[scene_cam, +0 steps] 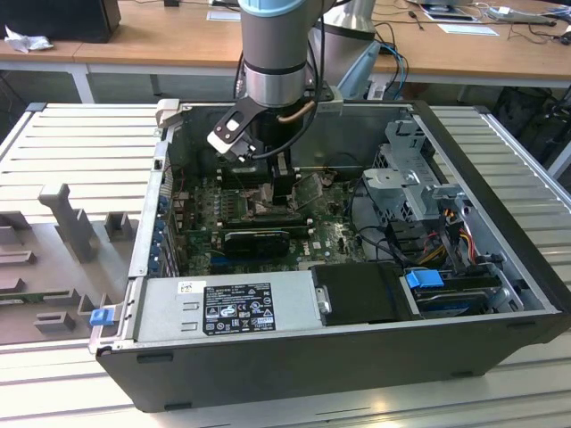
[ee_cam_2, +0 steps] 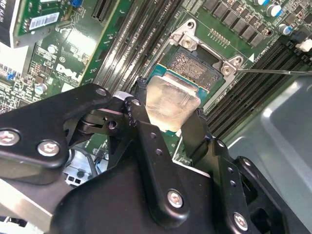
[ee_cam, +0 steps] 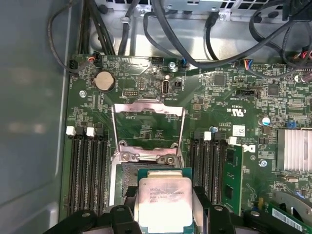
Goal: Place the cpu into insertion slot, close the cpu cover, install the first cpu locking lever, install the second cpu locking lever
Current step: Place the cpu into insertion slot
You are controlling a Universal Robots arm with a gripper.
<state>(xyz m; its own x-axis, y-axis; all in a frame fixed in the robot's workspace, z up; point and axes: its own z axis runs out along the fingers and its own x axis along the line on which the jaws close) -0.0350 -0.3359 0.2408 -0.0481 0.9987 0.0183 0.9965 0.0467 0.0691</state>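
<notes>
Black two-fingered claw (ee_cam_2: 169, 111) clenched on small flat silvery-beige square cpu (ee_cam_2: 170, 100), gripped by two opposite edges, deep inside open black computer case (scene_cam: 357, 374). Chip held partly over square dark-framed insertion slot (ee_cam_2: 197, 63), with the brownish-gold contact field exposed beyond its far edge. Not yet seated. Thin silvery cpu cover (ee_cam: 148, 104) standing open on its hinge, long black memory slots (ee_cam: 87, 170) flanking the socket on green motherboard (ee_cam: 214, 97).

Likely hazards from here:
- offset or tilted landing, bending delicate contacts
- wrong corner orientation, stopping the chip from dropping flat
- release at a slant, leaving one edge riding on the frame
- claw fingers catching the raised cover or neighbouring slots in so tight a space
</notes>
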